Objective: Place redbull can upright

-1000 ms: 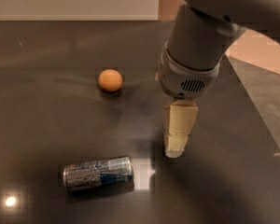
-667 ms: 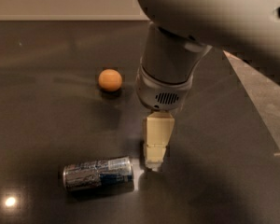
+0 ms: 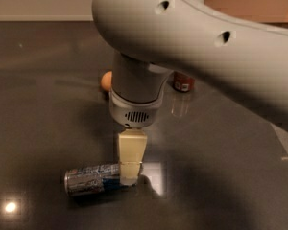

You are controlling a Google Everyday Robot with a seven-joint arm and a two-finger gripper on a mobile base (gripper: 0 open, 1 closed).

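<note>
The redbull can (image 3: 91,178), silver and blue, lies on its side on the dark table (image 3: 38,109) at the lower left, its length running left to right. My gripper (image 3: 129,175) hangs straight down from the large grey arm and its cream tip is at the can's right end, overlapping it in the view. I cannot tell whether it touches the can, but it does not hold it.
An orange ball (image 3: 106,81) sits behind the arm's wrist, partly hidden. A dark red soda can (image 3: 183,82) stands upright further back to the right. The table's right edge shows at the far right (image 3: 285,145). A light glare spot lies at the lower left.
The gripper has moved left and down from beside the can to its right end. The arm now fills more of the view and covers part of the orange ball. The can has not moved.
</note>
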